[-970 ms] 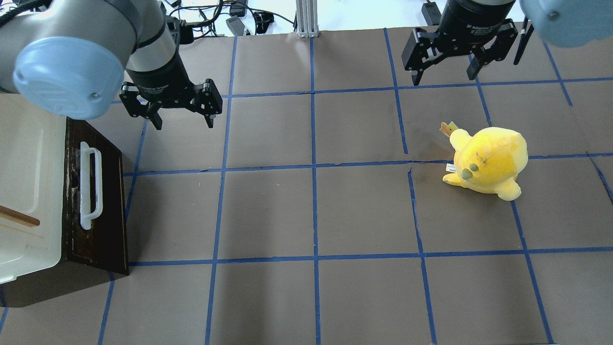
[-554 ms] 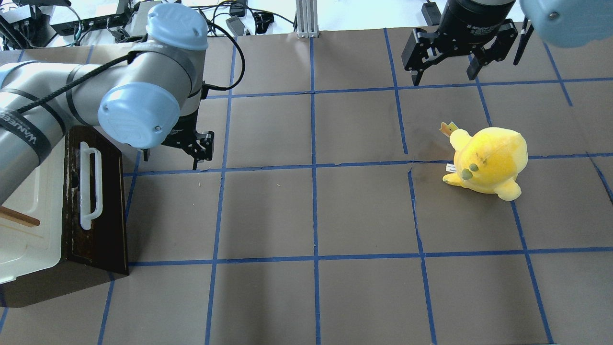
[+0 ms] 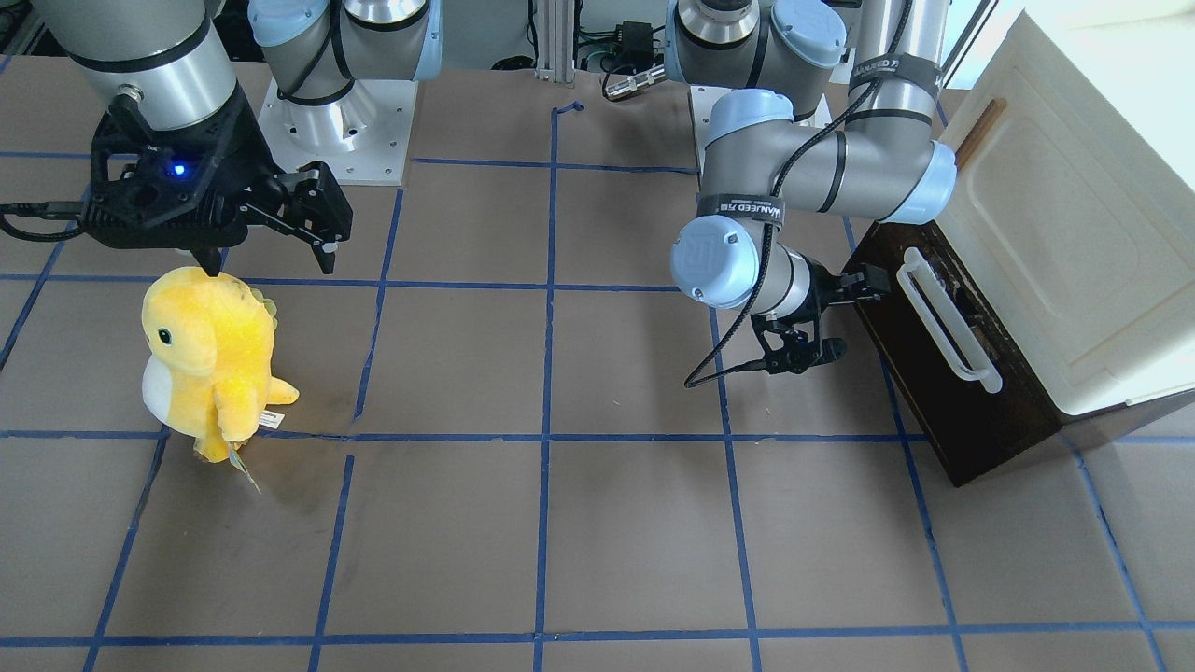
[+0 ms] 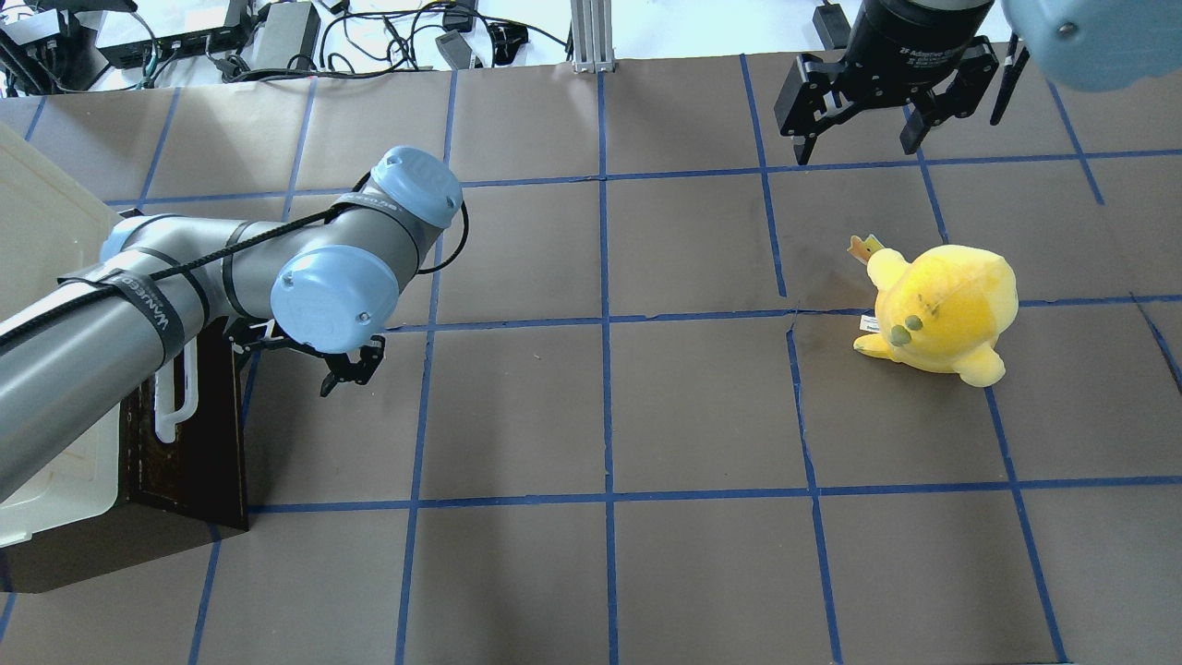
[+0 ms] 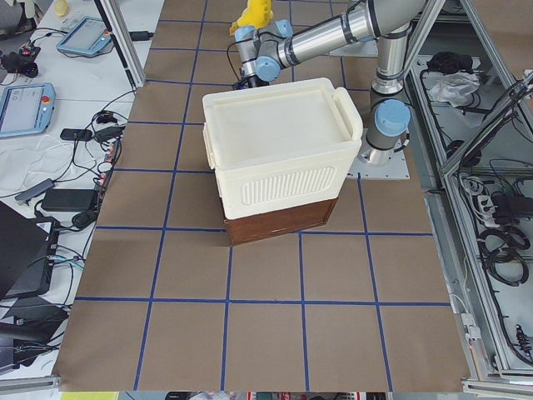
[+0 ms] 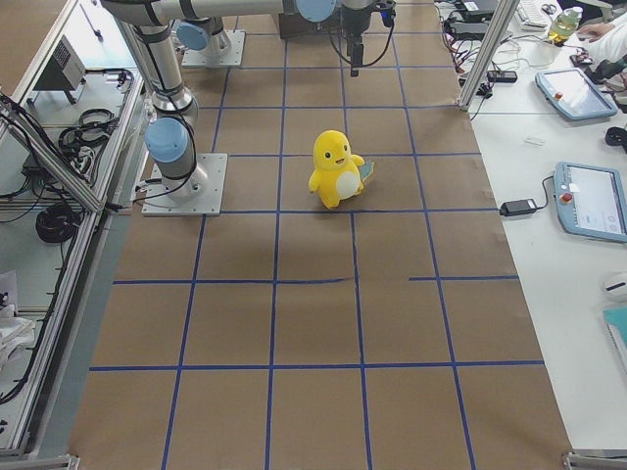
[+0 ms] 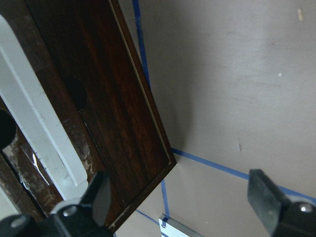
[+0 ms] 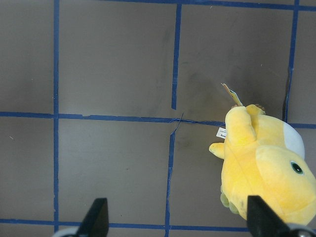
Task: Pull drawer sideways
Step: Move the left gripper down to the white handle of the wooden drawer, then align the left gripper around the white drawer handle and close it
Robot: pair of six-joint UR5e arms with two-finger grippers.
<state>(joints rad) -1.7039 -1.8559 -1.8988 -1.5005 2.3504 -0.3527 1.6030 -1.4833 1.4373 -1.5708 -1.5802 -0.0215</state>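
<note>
A brown tabletop (image 3: 635,560) ruled into squares with blue tape (image 3: 547,373) carries everything here. From across the table, the drawer (image 3: 976,425) sits pushed in at the foot of a cream cabinet (image 3: 1055,252), its dark front turned toward the left fingers (image 3: 870,281). Those fingers are spread wide and hold nothing. One tip is just beside the end of the white handle (image 3: 945,322) nearer the robot's base, and the other hangs over bare tabletop, away from the front. The right fingers (image 3: 323,233) are also spread wide and empty, and a yellow plush toy (image 3: 210,350) stands on the tabletop near them.

From overhead, the left forearm covers part of the handle. The outer finger shows clear of the drawer front and the inner one is close against it.

From the left end of the table, the cabinet hides the left fingers altogether. From the right end, the toy stands upright, apart from the right fingers.

On the left wrist camera, the drawer's front corner lies between the two fingers. The handle's end is next to one pad, though I cannot tell whether they touch. The other pad is over tabletop beside a tape line.

On the right wrist camera, the two tips sit far apart, with the toy beside one of them.
</note>
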